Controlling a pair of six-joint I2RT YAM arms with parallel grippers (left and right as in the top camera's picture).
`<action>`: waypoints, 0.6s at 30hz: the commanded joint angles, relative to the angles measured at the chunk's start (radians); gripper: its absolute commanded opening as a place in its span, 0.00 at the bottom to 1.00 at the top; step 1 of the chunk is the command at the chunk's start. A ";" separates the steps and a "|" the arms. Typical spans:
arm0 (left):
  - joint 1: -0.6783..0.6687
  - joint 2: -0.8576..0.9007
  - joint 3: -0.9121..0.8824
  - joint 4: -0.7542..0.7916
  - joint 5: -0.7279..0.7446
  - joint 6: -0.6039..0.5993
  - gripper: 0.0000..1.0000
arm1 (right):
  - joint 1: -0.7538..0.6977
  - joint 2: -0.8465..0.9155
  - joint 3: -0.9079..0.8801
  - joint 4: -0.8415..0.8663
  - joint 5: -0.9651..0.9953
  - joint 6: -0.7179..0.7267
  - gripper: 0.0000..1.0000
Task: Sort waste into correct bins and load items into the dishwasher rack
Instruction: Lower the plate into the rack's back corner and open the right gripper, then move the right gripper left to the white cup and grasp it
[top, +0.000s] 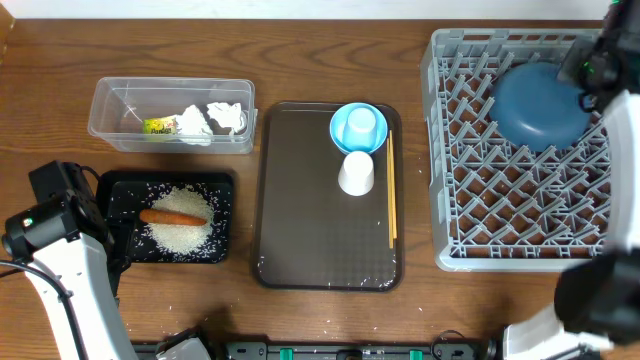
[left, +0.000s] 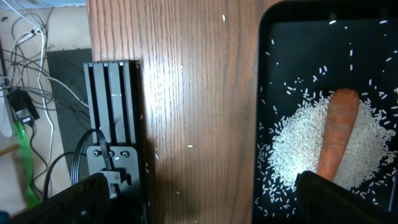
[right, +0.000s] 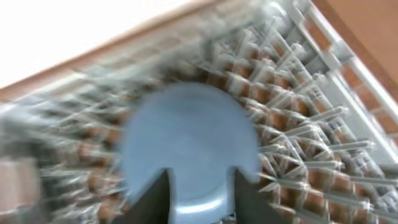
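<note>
The dark-blue dish (top: 535, 100) leans in the grey dishwasher rack (top: 450, 200). My right gripper (top: 590, 75) hovers at its right edge. In the blurred right wrist view its two fingers stand apart over the dish (right: 186, 143), with the dish's rim showing between them, and rack pegs (right: 311, 124) lie all around. My left gripper (left: 205, 205) is open over bare wood, just in front of the black tray (left: 264, 124) holding rice (left: 298, 143) and a carrot (left: 337, 134). Tissues (top: 225, 117) and a wrapper (top: 158, 126) lie in the clear tub (top: 110, 100).
A brown serving tray (top: 320, 220) in the middle carries a light-blue bowl (top: 358, 127), a white cup (top: 356, 173) and chopsticks (top: 390, 200). Stray rice grains dot the wood near the black tray (top: 225, 215). The table's front edge, with cables beyond it, is under my left arm.
</note>
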 joint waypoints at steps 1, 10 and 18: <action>0.006 0.005 0.001 -0.006 -0.006 0.001 0.98 | 0.040 -0.147 0.006 -0.005 -0.351 -0.006 0.86; 0.006 0.005 0.001 -0.006 -0.006 0.001 0.98 | 0.234 -0.215 0.006 -0.062 -0.743 -0.029 0.99; 0.006 0.005 0.001 -0.006 -0.006 0.001 0.98 | 0.561 -0.096 0.006 -0.227 -0.222 0.085 0.99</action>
